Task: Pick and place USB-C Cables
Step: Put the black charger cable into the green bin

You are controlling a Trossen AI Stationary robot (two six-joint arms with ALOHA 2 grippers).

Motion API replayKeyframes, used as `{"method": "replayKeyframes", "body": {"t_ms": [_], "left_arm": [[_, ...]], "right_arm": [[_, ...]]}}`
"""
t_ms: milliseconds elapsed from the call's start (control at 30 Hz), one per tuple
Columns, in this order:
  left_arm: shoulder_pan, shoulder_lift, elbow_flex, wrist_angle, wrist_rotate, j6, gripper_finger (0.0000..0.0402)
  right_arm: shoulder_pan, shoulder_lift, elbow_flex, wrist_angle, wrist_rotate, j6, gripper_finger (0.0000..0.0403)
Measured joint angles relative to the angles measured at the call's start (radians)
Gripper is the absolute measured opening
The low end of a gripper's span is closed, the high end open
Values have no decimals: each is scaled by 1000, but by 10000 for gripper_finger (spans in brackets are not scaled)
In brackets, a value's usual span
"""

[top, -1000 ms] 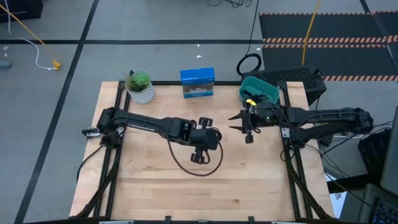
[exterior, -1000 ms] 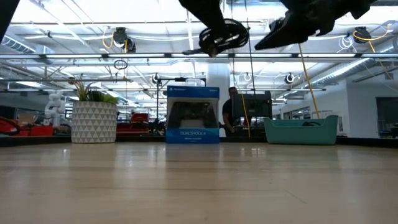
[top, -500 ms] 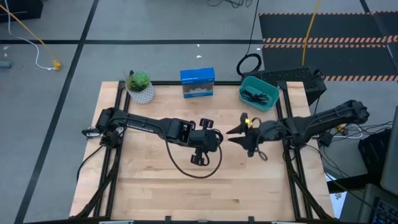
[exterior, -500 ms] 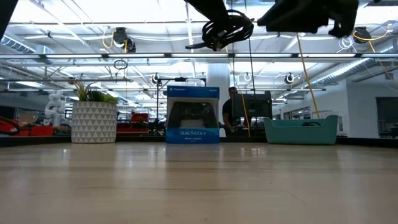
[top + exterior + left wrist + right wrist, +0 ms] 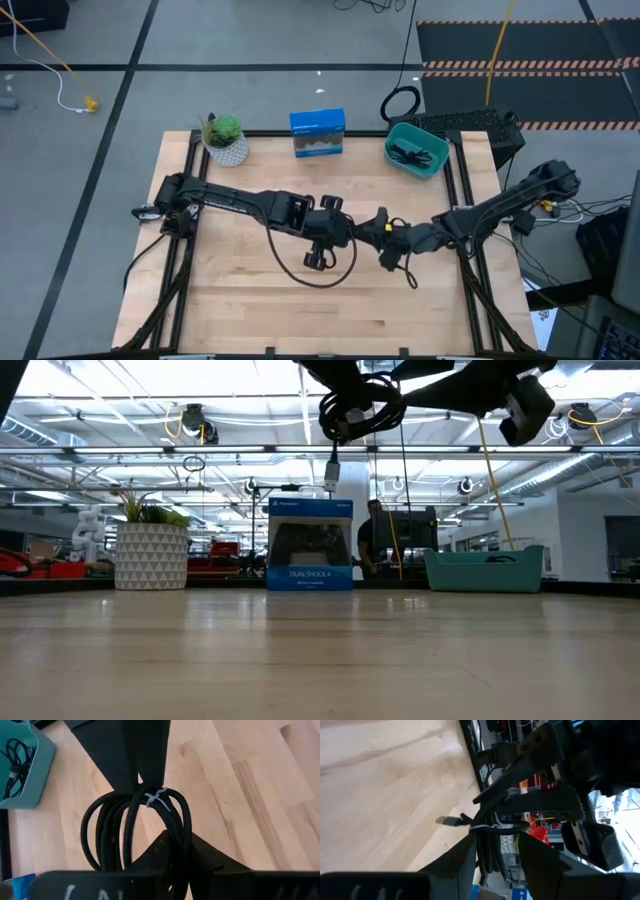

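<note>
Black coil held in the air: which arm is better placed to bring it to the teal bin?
Right. The bin sits at the table's right rear, on that arm's side. The right pincer meets the coil that the left pincer holds mid-table.

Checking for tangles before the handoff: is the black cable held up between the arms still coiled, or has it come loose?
Still coiled. The black cable hangs in neat loops bound by a white tie, one plug end dangling free.

The dark left arm reached across the table's middle, its two-finger left gripper (image 5: 340,228) raised and clamped. The dark right arm stretched inward to meet it, the right gripper (image 5: 372,226) just beside, fingers parted.
</note>
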Motion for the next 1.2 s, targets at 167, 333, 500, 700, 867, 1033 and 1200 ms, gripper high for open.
{"method": "replayKeyframes", "body": {"t_ms": [167, 333, 500, 700, 867, 1033, 1200], "left_arm": [[1, 0, 0, -8, 0, -16, 42], [0, 0, 0, -11, 0, -17, 42], [-1, 0, 0, -8, 0, -14, 42], [0, 0, 0, 21, -1, 2, 42], [0, 0, 0, 27, 16, 10, 42], [-1, 0, 0, 26, 17, 10, 42], [0, 0, 0, 25, 18, 2, 42]], "right_arm": [[0, 9, 1, 0, 12, -3, 139], [2, 9, 1, -5, 13, 14, 139], [2, 13, 1, -16, 11, 47, 148], [0, 22, 0, -12, 10, 59, 176], [-3, 24, 0, -3, 11, 56, 176], [-6, 24, 0, -1, 12, 42, 135], [-8, 24, 0, -2, 13, 41, 85]]}}
